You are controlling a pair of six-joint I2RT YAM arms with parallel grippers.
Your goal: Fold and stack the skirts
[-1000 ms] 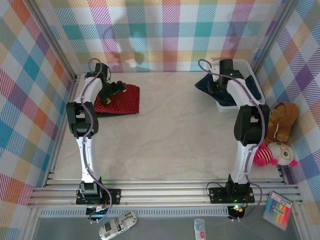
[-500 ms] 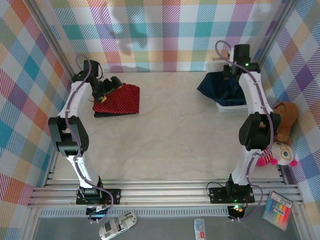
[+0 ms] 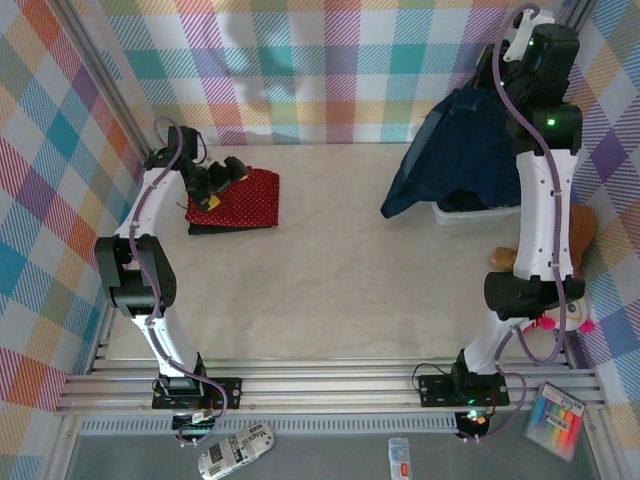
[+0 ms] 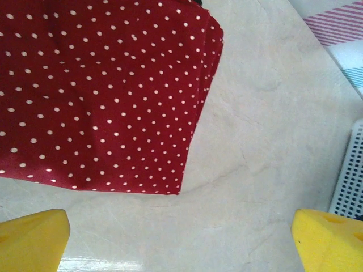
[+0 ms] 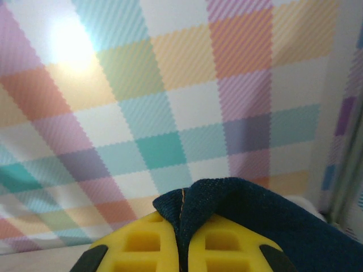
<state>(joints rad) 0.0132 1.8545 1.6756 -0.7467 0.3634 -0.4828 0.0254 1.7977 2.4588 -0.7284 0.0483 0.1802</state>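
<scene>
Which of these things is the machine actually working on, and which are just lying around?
Part of the job:
- dark blue denim skirt, hanging above the white mesh basket
- red white-dotted skirt, folded flat
- dark garment under it
- white mesh basket

Just lying about:
- brown teddy bear
- multicoloured pack at the near edge

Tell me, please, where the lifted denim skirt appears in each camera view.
Top external: the denim skirt hangs at upper right, over the white basket.
Right wrist: bottom centre, pinched in the right gripper.
Left wrist: this camera faces the red dotted skirt.
Shared landmark: the checked wall, in all three views.
</scene>
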